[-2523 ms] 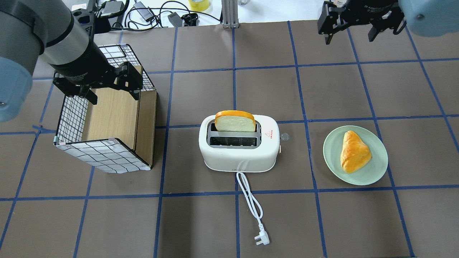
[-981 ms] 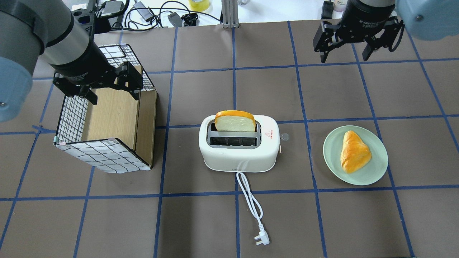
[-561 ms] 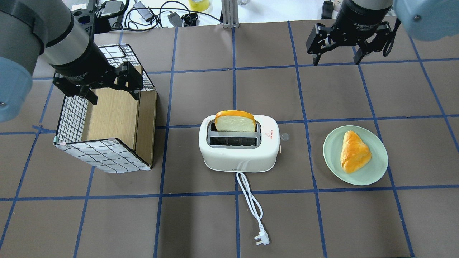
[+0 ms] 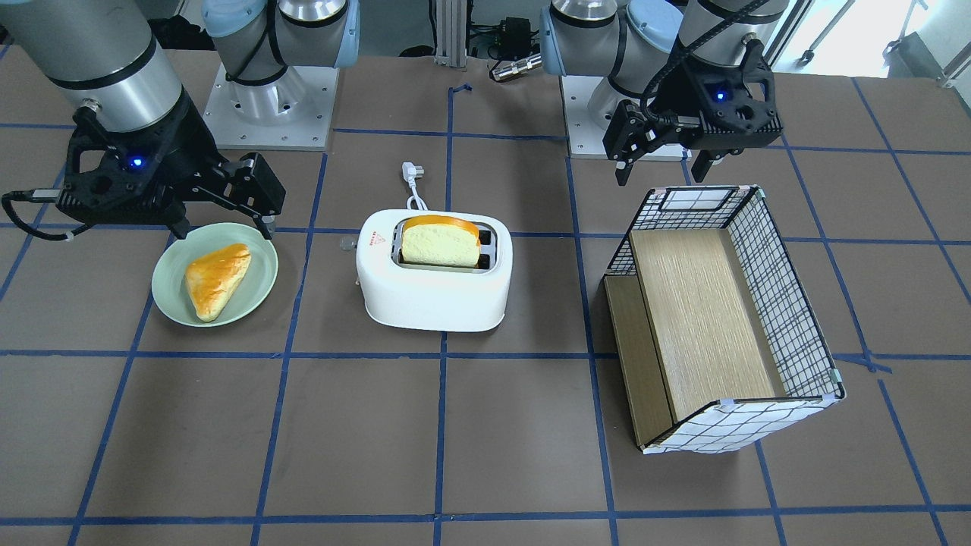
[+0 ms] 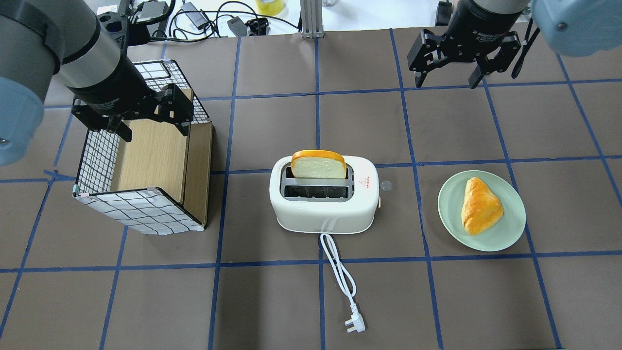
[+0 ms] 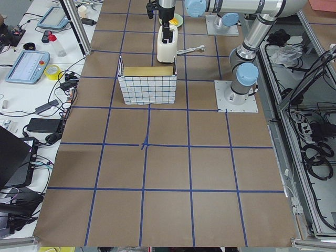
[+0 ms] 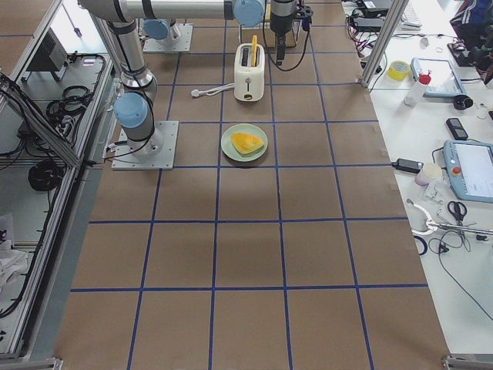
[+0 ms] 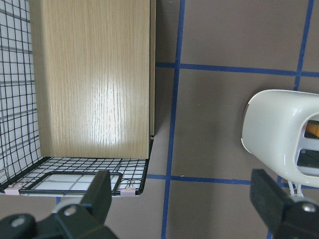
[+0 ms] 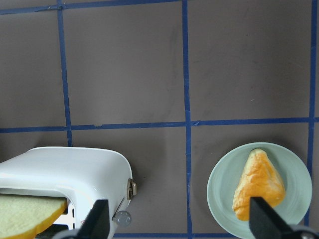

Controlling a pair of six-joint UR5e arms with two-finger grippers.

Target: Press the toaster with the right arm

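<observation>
Two sets of fingers hang spread wide and hold nothing above the desk (image 5: 272, 301). The right fingers (image 5: 419, 73), on the right arm (image 5: 573, 22), are raised well clear of the toaster (image 5: 323, 214) and touch nothing. In the right wrist view the toaster sits in the lower left corner and the green plate (image 5: 510, 233) in the lower right, with bare desk between them. The toaster stands at mid-desk with its side lever (image 9: 131, 188) facing the plate, which carries a pastry (image 5: 480, 205). One bread slice (image 5: 319, 165) stands upright in a slot, and the white cord (image 5: 337, 272) trails toward the robot. The left fingers (image 5: 177, 109) hover over the grid-patterned box (image 5: 141, 209), which is on the toaster's other side.
</observation>
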